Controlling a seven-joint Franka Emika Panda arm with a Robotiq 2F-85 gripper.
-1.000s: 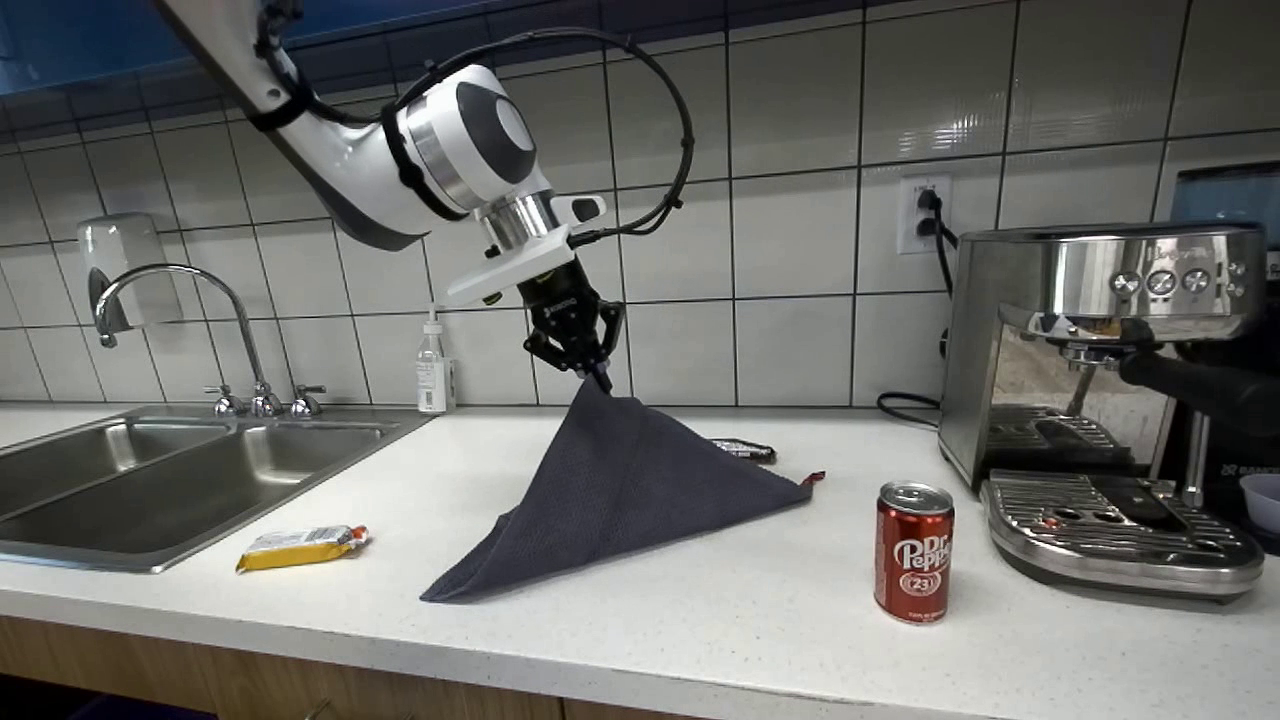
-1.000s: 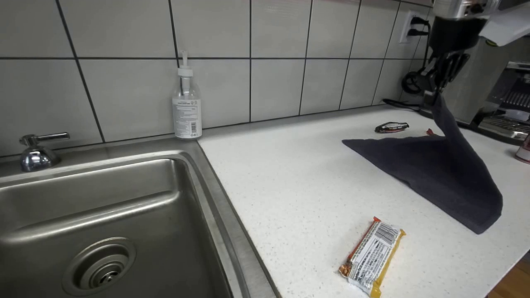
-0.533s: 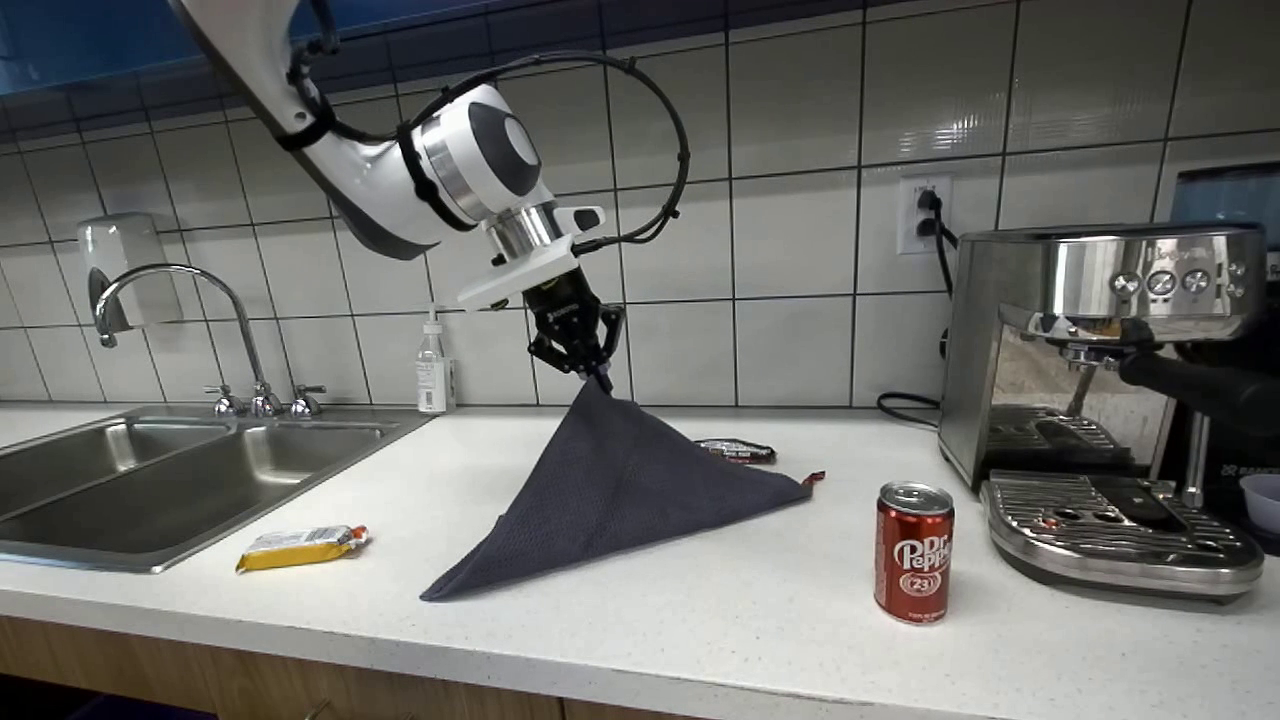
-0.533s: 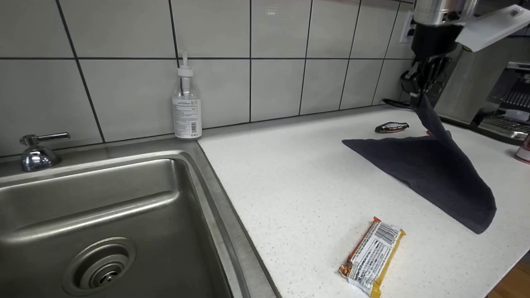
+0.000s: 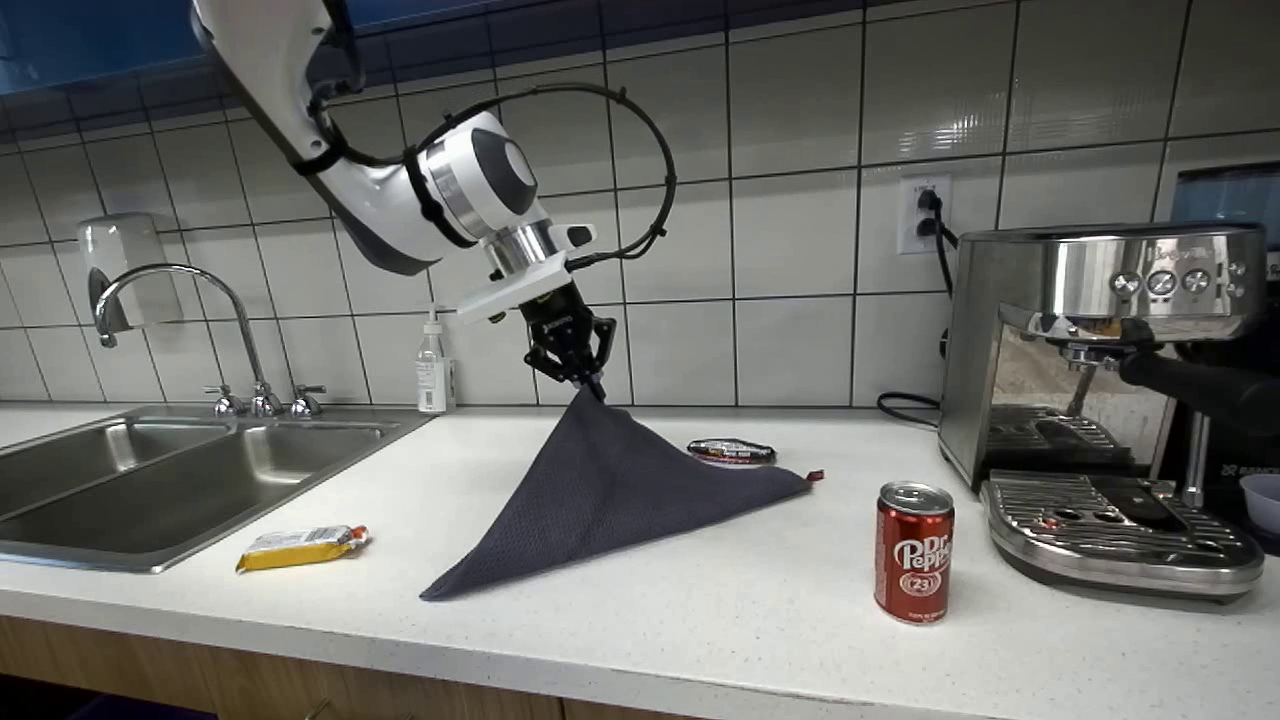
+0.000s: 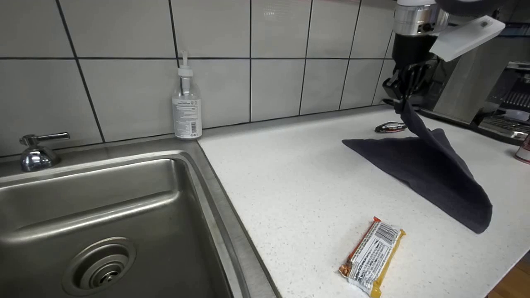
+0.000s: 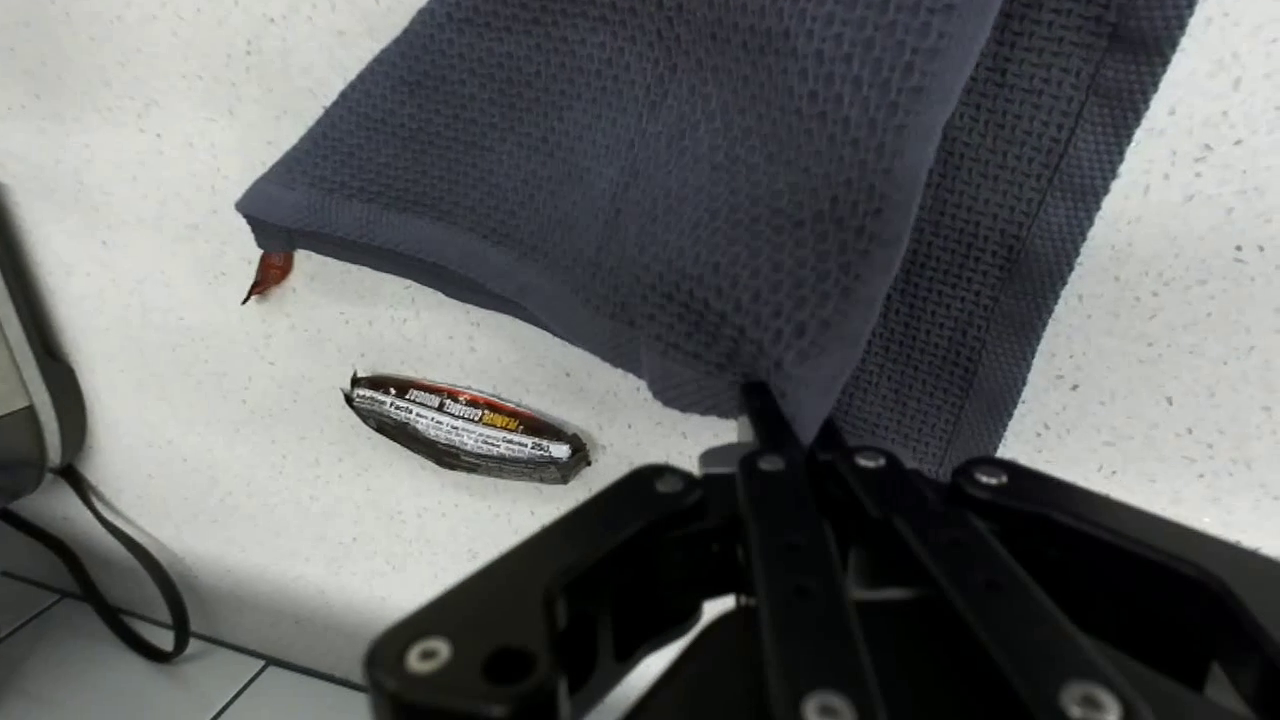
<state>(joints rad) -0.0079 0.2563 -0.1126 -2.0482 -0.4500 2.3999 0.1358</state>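
Gripper [image 7: 790,415], clamped on a dark towel [image 5: 610,490] near the sink [image 6: 157,215], has eased sinkward since a second ago; farther from the sink, a wrapper [image 7: 465,428] reads "Calories 250", a can [image 5: 914,553] "Dr Pepper 23"

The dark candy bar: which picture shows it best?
The wrist view: there the dark candy bar lies large, uncovered and partly readable. Both exterior views show it smaller and unreadable, beyond the dark cloth.
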